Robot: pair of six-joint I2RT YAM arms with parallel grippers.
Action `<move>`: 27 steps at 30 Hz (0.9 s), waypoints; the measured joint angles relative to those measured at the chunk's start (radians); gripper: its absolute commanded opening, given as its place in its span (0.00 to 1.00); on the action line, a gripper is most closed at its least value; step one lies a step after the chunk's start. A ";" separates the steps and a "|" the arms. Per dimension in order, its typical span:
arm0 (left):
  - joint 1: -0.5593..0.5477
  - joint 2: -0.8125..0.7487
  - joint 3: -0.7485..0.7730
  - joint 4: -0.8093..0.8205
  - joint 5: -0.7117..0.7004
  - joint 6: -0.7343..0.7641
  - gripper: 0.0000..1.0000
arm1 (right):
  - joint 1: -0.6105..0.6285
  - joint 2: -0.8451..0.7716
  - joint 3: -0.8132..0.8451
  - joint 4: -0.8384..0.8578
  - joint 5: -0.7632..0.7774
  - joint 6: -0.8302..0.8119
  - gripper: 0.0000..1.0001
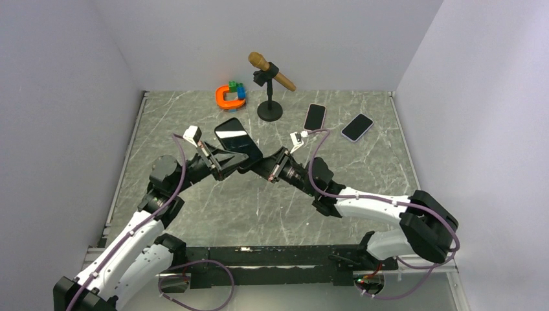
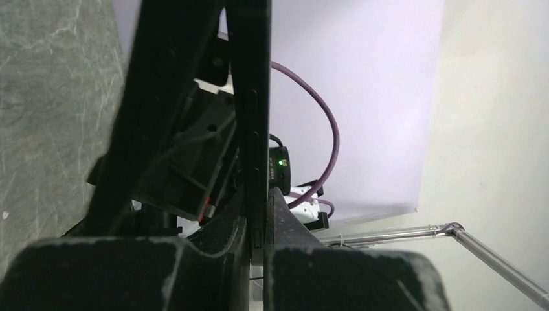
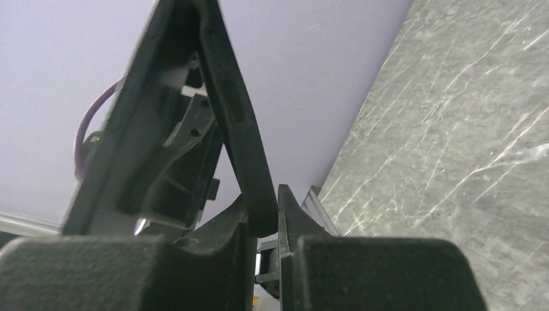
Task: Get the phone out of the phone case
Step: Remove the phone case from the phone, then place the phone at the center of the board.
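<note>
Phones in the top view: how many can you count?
3. A cased phone held up between left gripper and right gripper; a black phone lying right of the microphone stand; a pale-rimmed phone further right. None appears hidden.

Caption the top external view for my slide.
Left gripper and right gripper both clamp the cased phone above the table.

Left end effector (image 1: 228, 160) and right end effector (image 1: 257, 164) tightly closed, tips facing inward
</note>
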 measured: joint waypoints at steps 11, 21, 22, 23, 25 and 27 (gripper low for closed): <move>-0.058 -0.043 -0.038 0.027 0.026 -0.048 0.00 | -0.013 0.187 0.209 -0.069 0.058 0.005 0.00; -0.066 -0.060 0.022 -0.253 -0.012 0.165 0.00 | -0.058 0.192 0.192 -0.384 0.123 0.046 0.00; -0.066 -0.063 0.051 -0.333 -0.041 0.225 0.00 | -0.060 0.174 0.156 -0.409 0.129 0.048 0.00; -0.066 -0.066 0.073 -0.393 -0.070 0.273 0.00 | -0.062 0.149 0.111 -0.444 0.137 0.049 0.00; -0.056 -0.076 0.108 -0.514 -0.147 0.374 0.00 | -0.063 0.078 0.016 -0.523 0.155 0.048 0.00; -0.027 -0.083 0.112 -0.595 -0.216 0.446 0.00 | -0.063 -0.020 -0.071 -0.585 0.174 0.048 0.00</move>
